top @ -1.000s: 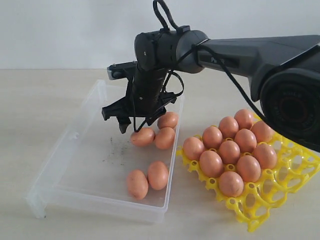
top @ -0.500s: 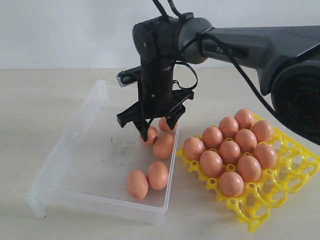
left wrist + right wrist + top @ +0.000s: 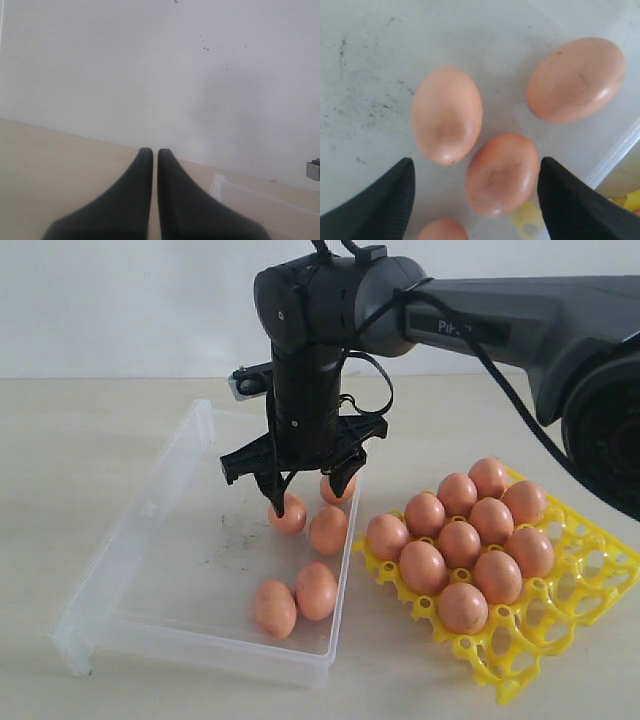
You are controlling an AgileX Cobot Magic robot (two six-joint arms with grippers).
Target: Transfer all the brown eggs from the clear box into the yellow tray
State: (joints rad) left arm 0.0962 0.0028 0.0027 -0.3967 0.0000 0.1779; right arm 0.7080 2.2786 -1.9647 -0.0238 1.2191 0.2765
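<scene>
Five brown eggs lie in the clear box point(image 3: 150, 510): a cluster of three point(image 3: 328, 530) near its right wall and two point(image 3: 274, 608) nearer the front. My right gripper point(image 3: 305, 498) hangs open just above the cluster. In the right wrist view one egg point(image 3: 502, 173) lies between the spread fingers point(image 3: 385, 205) and touches neither. Two more eggs point(image 3: 447, 116) point(image 3: 576, 80) lie beyond it. The yellow tray point(image 3: 560, 635) holds several eggs point(image 3: 459, 543). My left gripper point(image 3: 151, 150) is shut and empty, away from the box corner point(image 3: 250, 192).
The box's right wall point(image 3: 615, 152) runs close beside the right finger, with the yellow tray just past it. Dark smudges point(image 3: 232, 535) mark the box floor. The tray's front cups point(image 3: 520, 650) stand empty.
My right gripper has turned and risen a little over the three clustered eggs, its jaws staying open. The left gripper shows no earlier view.
</scene>
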